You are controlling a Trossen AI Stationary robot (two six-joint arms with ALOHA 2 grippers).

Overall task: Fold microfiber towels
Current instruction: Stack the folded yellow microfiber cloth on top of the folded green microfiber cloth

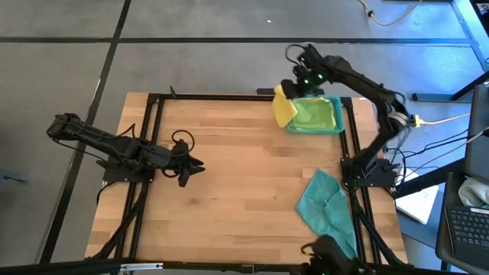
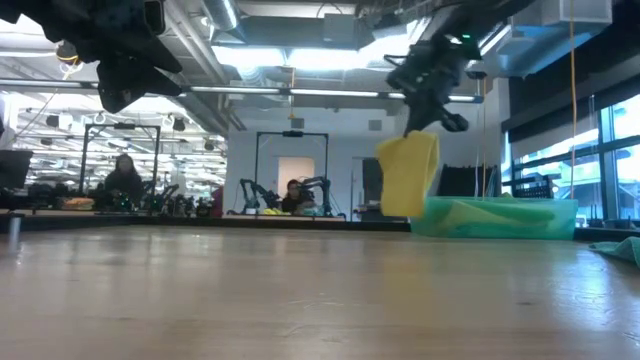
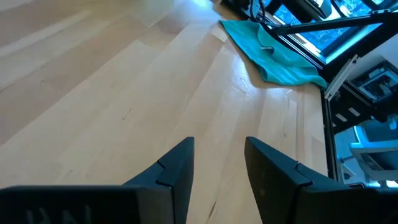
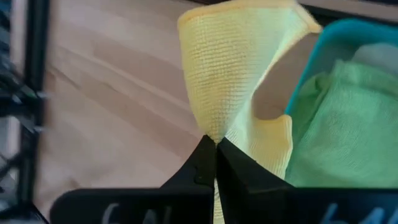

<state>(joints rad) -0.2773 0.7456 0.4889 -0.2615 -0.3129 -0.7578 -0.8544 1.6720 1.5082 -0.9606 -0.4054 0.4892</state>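
My right gripper [image 1: 294,90] hangs over the table's far right, shut on a yellow microfiber towel [image 2: 407,172] just left of the teal tray [image 1: 336,126]. A bright green towel [image 1: 313,114] lies in that tray. A teal towel [image 1: 327,202] lies crumpled on the table near the right edge. My left gripper [image 3: 219,163] hovers open above bare wood at the table's left, with nothing between its fingers. My right gripper pinches a gathered bit of the yellow towel's upper part [image 4: 214,134] between its two shut fingers, coming from above and slanting down. The towel hangs slack below the fingers, clear of the table, beside the tray's left wall.
Black frame rails [image 1: 149,153] run along the table's left, far and right sides. A wide stretch of bare wood [image 1: 244,176] spreads between the arms. People sit at benches in the room beyond the table.
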